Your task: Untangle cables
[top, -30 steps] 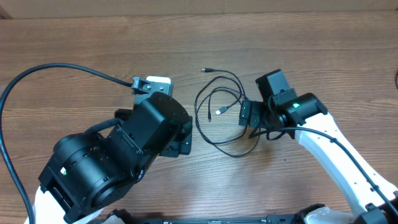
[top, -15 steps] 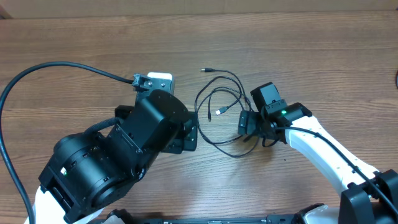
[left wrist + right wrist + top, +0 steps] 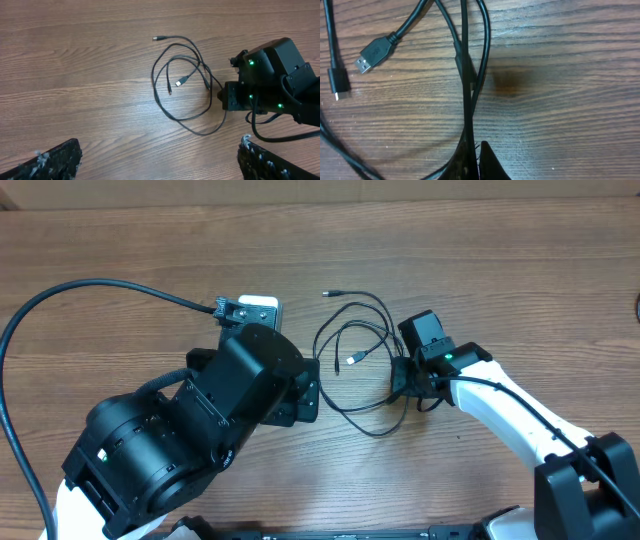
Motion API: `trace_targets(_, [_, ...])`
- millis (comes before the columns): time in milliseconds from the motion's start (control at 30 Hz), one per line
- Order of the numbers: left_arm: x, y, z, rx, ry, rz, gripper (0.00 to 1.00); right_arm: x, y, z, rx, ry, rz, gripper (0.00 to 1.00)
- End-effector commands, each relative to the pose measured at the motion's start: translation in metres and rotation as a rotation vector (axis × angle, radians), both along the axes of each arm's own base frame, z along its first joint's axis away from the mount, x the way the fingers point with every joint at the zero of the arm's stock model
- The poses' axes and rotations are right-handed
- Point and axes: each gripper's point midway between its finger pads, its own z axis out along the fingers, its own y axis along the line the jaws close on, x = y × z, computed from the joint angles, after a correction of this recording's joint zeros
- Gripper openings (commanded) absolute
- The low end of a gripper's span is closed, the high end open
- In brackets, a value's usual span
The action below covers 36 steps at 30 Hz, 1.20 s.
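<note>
The cables point(image 3: 352, 360) lie in a loose tangle of thin black loops on the wooden table, between the two arms. In the left wrist view the cables point(image 3: 183, 80) lie well ahead of my left gripper point(image 3: 160, 162), which is open with only bare wood between its fingers. My right gripper point(image 3: 403, 383) sits at the right edge of the tangle. In the right wrist view its fingertips point(image 3: 487, 152) are pressed together, and my right gripper point(image 3: 476, 149) is shut on a strand of the cables point(image 3: 465, 65). A USB plug point(image 3: 372, 54) and a smaller plug point(image 3: 338, 80) lie free at the left.
A thick black robot lead point(image 3: 90, 285) arcs across the left side of the table point(image 3: 500, 250). The bulky left arm point(image 3: 200, 430) covers the lower left. The white right arm point(image 3: 520, 425) runs in from the lower right.
My right gripper moved a little left onto the tangle's right edge and went from open to shut on a strand. The left arm edged right and stays open.
</note>
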Motion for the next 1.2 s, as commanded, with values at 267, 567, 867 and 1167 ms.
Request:
trace_targets(267, [-0.004,0.001,0.002,-0.012,-0.005,-0.003,0.99,0.029,0.047,0.026,0.216,-0.118,0.131,0.04])
trace_targets(567, [-0.004,0.002,0.002,-0.008,-0.003,-0.003,1.00,0.082,0.097,0.169,0.404,-0.366,0.296,0.04])
trace_targets(867, [-0.004,0.002,0.001,-0.008,-0.003,-0.003,1.00,0.089,0.094,0.315,0.405,-0.593,0.340,0.04])
trace_targets(1167, [-0.004,0.002,0.002,-0.008,-0.004,-0.002,1.00,0.080,0.081,0.429,0.431,-0.859,0.328,0.04])
